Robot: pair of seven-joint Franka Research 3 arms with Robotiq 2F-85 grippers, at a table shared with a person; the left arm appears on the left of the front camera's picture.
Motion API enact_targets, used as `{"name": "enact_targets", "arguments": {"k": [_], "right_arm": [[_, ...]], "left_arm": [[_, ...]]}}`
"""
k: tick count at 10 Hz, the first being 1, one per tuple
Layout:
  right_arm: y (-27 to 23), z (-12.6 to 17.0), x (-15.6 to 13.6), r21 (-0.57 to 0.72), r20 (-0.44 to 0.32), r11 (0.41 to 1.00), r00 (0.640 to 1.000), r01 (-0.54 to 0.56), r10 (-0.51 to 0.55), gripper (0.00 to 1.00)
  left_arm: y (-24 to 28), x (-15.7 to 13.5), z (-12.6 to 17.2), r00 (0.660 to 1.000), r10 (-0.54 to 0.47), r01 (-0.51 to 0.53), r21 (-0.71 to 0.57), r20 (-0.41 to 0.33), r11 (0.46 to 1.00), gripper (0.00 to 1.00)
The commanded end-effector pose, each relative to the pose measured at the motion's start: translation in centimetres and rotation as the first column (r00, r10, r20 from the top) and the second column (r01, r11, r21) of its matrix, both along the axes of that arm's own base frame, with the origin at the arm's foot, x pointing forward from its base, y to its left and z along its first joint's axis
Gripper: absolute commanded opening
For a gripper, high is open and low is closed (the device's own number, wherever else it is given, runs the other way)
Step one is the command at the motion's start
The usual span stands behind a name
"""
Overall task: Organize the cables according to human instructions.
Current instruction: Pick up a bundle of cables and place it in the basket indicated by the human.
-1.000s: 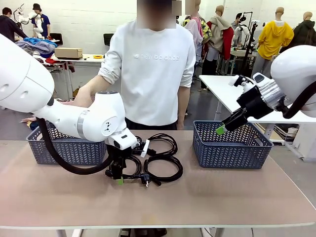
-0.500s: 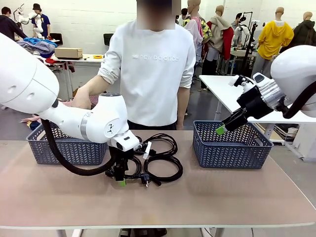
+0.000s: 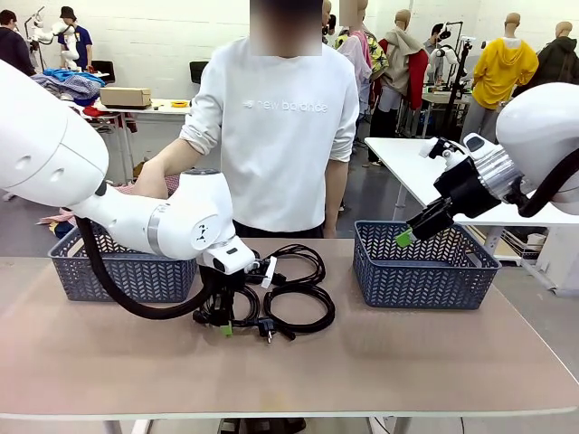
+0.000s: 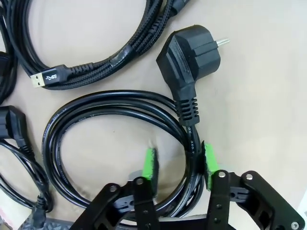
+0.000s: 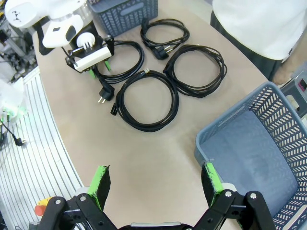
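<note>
The black rubber power cord, wound in a flat loop (image 4: pixel 105 101), lies on the beige table (image 3: pixel 380 362) with one side of the loop running between the fingers of the left gripper (image 4: pixel 180 162). The jaws stand fairly narrow, astride the strands. One green pad (image 4: pixel 209 160) is against the cord, and a strip of bare table shows between the cord and the other pad, so nothing is clamped. Just beyond the fingertips the cord ends in an angled black plug with a metal pin (image 4: pixel 189 52). Farther out past the plug lies a black braided cable with a gold USB end (image 4: pixel 120 55). Off to one side of the fingers there is another black cord with a moulded connector (image 4: pixel 19 139).

From the front, the left gripper (image 3: pixel 223 327) points down onto the near-left edge of the four black coiled cables (image 3: pixel 289 294), which are grouped mid-table.

A blue-grey plastic basket (image 3: pixel 122 271) stands behind the left arm, and a second blue-grey basket (image 3: pixel 425 267) stands well off on the other side of the cables. The right gripper (image 3: pixel 404 237) hangs above that second basket's near-left rim, jaws spread wide and empty. A person in a white sweatshirt (image 3: pixel 280 136) stands at the far edge of the table.
</note>
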State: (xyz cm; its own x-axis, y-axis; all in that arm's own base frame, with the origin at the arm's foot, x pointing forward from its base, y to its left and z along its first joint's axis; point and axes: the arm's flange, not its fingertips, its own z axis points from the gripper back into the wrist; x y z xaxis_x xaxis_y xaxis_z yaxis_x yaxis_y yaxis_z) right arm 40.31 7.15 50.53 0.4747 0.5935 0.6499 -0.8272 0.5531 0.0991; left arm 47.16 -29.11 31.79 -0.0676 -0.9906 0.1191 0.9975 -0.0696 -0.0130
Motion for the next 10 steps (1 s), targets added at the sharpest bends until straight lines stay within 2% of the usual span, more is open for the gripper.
{"name": "enact_targets", "arguments": {"k": [1, 3, 4, 5, 6, 10], "right_arm": [[0.0, 0.0, 0.2, 0.025, 0.011, 1.0, 1.0, -0.015, 0.015, 1.0], [0.0, 0.0, 0.2, 0.025, 0.011, 1.0, 1.0, -0.015, 0.015, 1.0], [0.0, 0.0, 0.2, 0.025, 0.011, 1.0, 1.0, -0.015, 0.015, 1.0], [0.0, 0.0, 0.2, 0.025, 0.011, 1.0, 1.0, -0.015, 0.015, 1.0], [0.0, 0.0, 0.2, 0.025, 0.011, 1.0, 1.0, -0.015, 0.015, 1.0], [0.0, 0.0, 0.2, 0.025, 0.011, 1.0, 1.0, -0.015, 0.015, 1.0]], "left_arm": [[-0.1, 0.1, 0.4, 1.0, 0.011, -0.011, 0.005, -0.002, 1.0, 0.26], [0.0, 0.1, 0.6, 1.0, 0.009, -0.009, 0.01, -0.001, 1.0, 0.06], [0.1, 0.1, 0.7, 1.0, 0.011, -0.011, 0.012, -0.001, 1.0, 0.15], [0.2, -0.2, 1.1, 1.0, 0.011, -0.011, 0.015, -0.001, 1.0, 0.0], [0.3, -0.5, 2.0, 1.0, 0.007, -0.007, 0.015, 0.001, 1.0, 0.0], [-0.6, -0.8, 8.2, 0.995, -0.025, 0.026, -0.014, 0.097, 1.0, 0.0]]}}
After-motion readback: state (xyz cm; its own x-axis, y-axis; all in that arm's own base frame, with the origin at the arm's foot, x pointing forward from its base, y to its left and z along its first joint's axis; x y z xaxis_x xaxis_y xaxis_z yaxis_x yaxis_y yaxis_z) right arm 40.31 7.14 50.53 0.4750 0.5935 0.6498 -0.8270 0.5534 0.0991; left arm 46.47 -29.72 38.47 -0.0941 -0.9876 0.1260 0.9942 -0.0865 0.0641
